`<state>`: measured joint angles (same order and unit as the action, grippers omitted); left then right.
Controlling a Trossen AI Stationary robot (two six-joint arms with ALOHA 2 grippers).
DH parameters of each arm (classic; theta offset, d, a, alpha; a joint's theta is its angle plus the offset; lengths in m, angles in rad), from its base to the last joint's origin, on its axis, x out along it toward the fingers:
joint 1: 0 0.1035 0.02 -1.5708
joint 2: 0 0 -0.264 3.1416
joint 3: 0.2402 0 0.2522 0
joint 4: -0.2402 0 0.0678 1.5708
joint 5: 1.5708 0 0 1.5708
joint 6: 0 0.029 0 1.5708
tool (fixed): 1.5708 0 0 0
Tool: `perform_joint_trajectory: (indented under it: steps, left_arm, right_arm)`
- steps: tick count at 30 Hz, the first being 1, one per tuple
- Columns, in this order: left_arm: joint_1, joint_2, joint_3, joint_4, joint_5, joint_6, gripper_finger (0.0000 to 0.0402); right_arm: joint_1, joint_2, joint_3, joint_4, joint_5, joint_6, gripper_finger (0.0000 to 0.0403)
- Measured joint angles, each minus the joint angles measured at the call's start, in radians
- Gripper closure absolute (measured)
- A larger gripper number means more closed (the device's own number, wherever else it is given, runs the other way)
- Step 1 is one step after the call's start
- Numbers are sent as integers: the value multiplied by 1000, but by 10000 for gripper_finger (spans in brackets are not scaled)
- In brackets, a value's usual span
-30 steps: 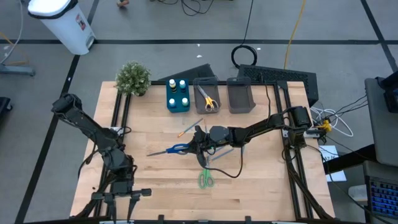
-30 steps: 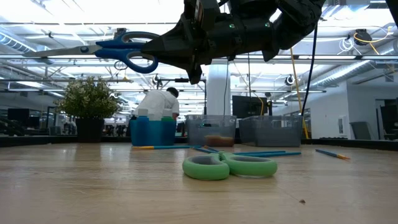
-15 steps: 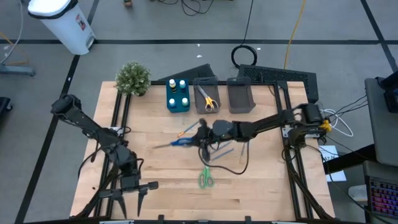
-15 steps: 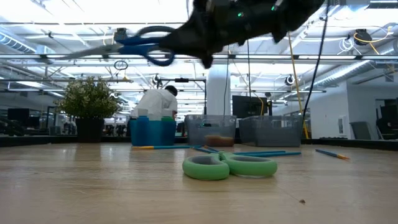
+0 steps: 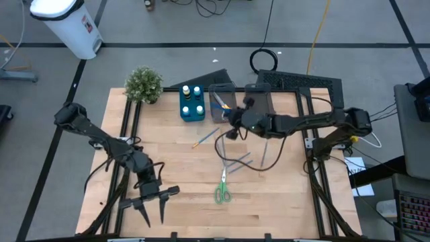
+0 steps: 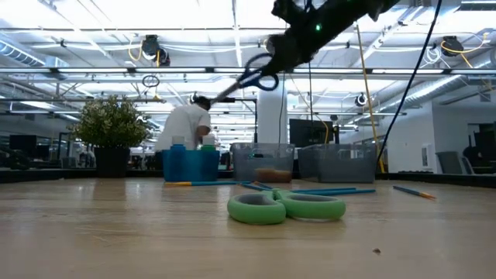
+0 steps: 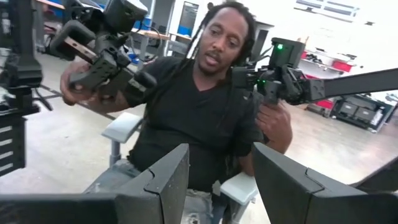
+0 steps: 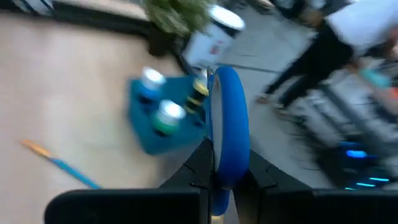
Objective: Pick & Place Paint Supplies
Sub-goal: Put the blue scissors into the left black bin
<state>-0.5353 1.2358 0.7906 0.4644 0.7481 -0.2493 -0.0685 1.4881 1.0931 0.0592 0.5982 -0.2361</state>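
My right gripper [image 5: 232, 121] is shut on blue-handled scissors [image 6: 249, 78], high over the table beside the left grey bin [image 5: 224, 101]. In the right wrist view, one blue handle loop [image 8: 227, 121] stands between the fingers. Green scissors [image 5: 222, 192] lie flat on the table near the middle. Thin brushes [image 5: 238, 162] lie beside them, and another brush [image 5: 205, 139] lies farther back. Capped bottles [image 5: 192, 97] stand in the blue bin [image 5: 192, 111]. My left gripper [image 5: 154, 207] is open and holds nothing, near the table's front left. My right gripper pinches a blue handle loop [image 8: 219, 163] of the scissors between its two fingers. The fingers come nearly level from the table's right side. The scissors are lifted clear, and their blades [image 6: 223, 94] slant down away from the gripper.
A potted plant [image 5: 144, 85] stands at the far left corner. A second grey bin [image 5: 260, 102] stands right of the first, which holds yellow-handled scissors [image 5: 226, 109]. A person [image 7: 205, 106] sits on the near side of the table, and another [image 6: 184, 124] is farther back in the room.
My right gripper has risen and gone from the table's middle toward the far edge and the grey bins, rolling as it went. It carried the blue scissors, which lay level and now slant blades-down. My left gripper has swung a little toward the table's right.
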Motion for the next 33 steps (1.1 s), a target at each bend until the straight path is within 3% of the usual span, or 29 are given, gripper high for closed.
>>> perform_joint_trajectory:
  steps: [7,10,12,25,33]
  left_arm:
    - [20,0,0,-22,-39,-1,220]
    - [20,0,0,-30,-79,-1,220]
    - [20,0,0,-30,-99,-5,220]
    - [32,0,0,-29,-104,-43,220]
    - [58,0,0,-28,-104,-43,220]
  right_arm:
    - [-141,47,-1,-48,25,-233,384]
    - [-194,75,-2,-41,-62,-309,384]
    - [-220,100,0,-35,-102,-334,384]
    - [-295,269,-2,-16,-100,-461,384]
    - [-286,269,-1,-22,-104,-435,319]
